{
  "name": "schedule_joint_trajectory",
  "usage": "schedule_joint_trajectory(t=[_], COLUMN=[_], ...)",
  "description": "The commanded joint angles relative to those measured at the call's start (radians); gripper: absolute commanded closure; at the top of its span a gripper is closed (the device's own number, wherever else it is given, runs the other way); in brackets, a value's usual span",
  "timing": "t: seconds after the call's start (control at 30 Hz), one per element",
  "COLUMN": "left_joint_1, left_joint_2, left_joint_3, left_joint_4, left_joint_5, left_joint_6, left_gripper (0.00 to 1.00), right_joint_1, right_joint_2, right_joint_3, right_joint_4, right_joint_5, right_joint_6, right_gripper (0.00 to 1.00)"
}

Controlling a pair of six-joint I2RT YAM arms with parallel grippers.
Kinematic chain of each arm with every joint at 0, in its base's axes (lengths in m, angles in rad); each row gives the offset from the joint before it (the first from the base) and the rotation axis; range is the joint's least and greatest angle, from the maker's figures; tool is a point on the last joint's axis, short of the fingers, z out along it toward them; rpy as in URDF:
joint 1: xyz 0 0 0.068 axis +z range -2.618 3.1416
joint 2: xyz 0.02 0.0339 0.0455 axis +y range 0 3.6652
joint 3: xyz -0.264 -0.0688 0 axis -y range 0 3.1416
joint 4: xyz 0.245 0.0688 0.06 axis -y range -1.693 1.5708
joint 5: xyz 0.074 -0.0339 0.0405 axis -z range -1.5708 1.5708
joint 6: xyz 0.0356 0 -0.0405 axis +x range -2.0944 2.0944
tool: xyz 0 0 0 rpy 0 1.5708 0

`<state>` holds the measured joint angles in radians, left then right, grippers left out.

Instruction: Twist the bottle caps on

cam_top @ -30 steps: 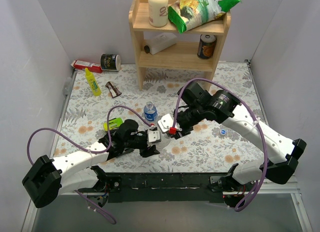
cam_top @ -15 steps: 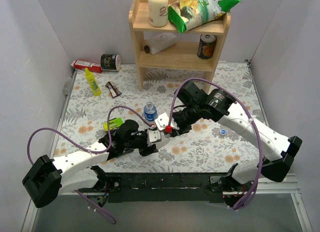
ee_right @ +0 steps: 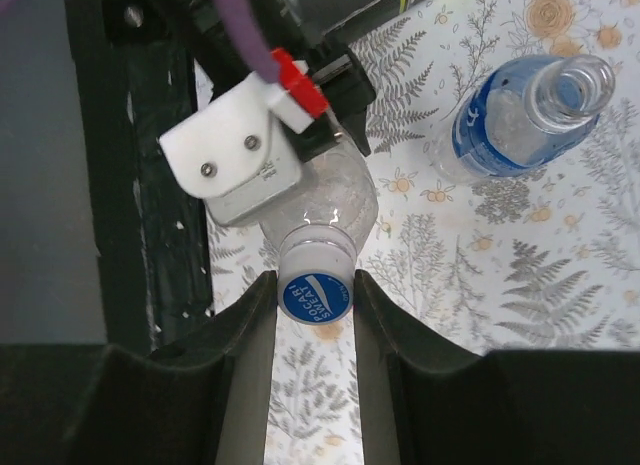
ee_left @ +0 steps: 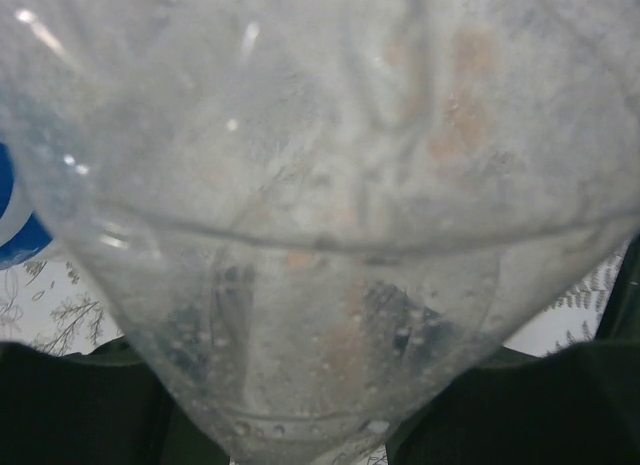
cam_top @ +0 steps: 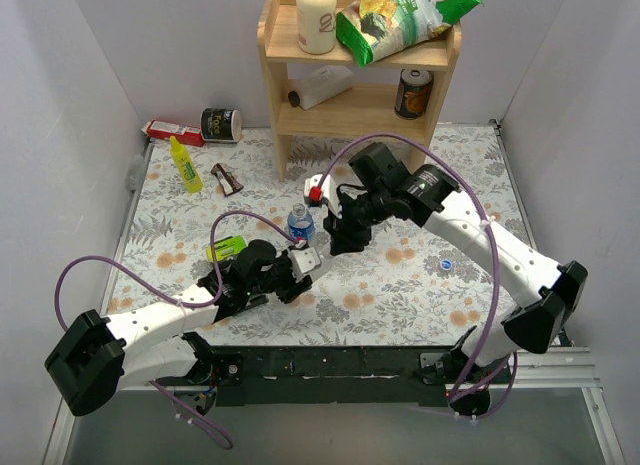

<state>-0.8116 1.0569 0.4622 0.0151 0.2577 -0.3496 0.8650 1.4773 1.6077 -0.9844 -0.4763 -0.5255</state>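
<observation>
right gripper (ee_right: 314, 285) pinches a white cap (ee_right: 315, 296) between its fingers, seated on the neck of the plain bottle (ee_right: 338, 200), which the left gripper (cam_top: 292, 272) clamps by the body. the twist likely goes best square to the neck, with the bottle held firm. labelled bottle (ee_right: 520, 115) stands uncapped ahead and right of the fingers.
</observation>
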Motion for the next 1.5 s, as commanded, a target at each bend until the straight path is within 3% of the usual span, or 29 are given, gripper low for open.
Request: schedule_joint_trajectory(t=[0.0,0.13,0.23,0.27,0.33,0.37,0.47,0.6,0.63,0.8,1.1,1.3,1.47], left_joint_1=[0.0,0.002,0.0,0.0,0.0,0.0,0.0,0.002,0.002,0.002,0.002,0.002,0.002], left_joint_2=[-0.028,-0.025,-0.021,-0.021,-0.021,-0.021,-0.023,-0.023,-0.023,-0.017,-0.011,-0.011,-0.006], left_joint_3=[0.03,0.026,0.015,0.012,0.004,0.001,-0.005,-0.01,-0.007,0.006,0.067,0.078,0.082], left_joint_4=[0.233,0.212,0.184,0.166,0.143,0.123,0.08,0.051,0.048,0.013,-0.124,-0.138,-0.138], left_joint_5=[-0.103,-0.117,-0.104,-0.098,-0.08,-0.071,-0.006,0.099,0.127,0.29,0.305,0.308,0.318], left_joint_6=[-0.109,-0.152,-0.16,-0.16,-0.158,-0.158,-0.158,-0.167,-0.157,-0.074,0.167,0.156,0.156], left_gripper=[1.0,1.0,1.0,1.0,1.0,1.0,1.0,1.0,1.0,1.0,1.0,1.0,1.0], right_joint_1=[-0.038,-0.053,-0.069,-0.076,-0.086,-0.099,-0.138,-0.146,-0.146,-0.087,0.032,0.097,0.115], right_joint_2=[0.098,0.164,0.178,0.175,0.166,0.16,0.126,0.06,0.019,-0.109,-0.095,-0.086,-0.098], right_joint_3=[0.017,0.078,0.118,0.13,0.19,0.216,0.331,0.356,0.335,0.091,0.061,0.054,0.021], right_joint_4=[0.033,0.052,0.036,0.026,-0.02,-0.037,-0.082,-0.138,-0.149,-0.112,-0.206,-0.29,-0.275], right_joint_5=[-0.179,-0.192,-0.193,-0.179,-0.153,-0.141,-0.149,-0.202,-0.218,-0.154,-0.091,-0.076,-0.05], right_joint_6=[0.266,0.337,0.331,0.3,0.26,0.236,0.167,0.061,-0.032,-0.296,-0.655,-0.803,-0.814], right_gripper=[0.83,0.86,0.77,0.58,0.43,0.18,0.09,0.07,0.07,0.08,0.26,0.33,0.36])
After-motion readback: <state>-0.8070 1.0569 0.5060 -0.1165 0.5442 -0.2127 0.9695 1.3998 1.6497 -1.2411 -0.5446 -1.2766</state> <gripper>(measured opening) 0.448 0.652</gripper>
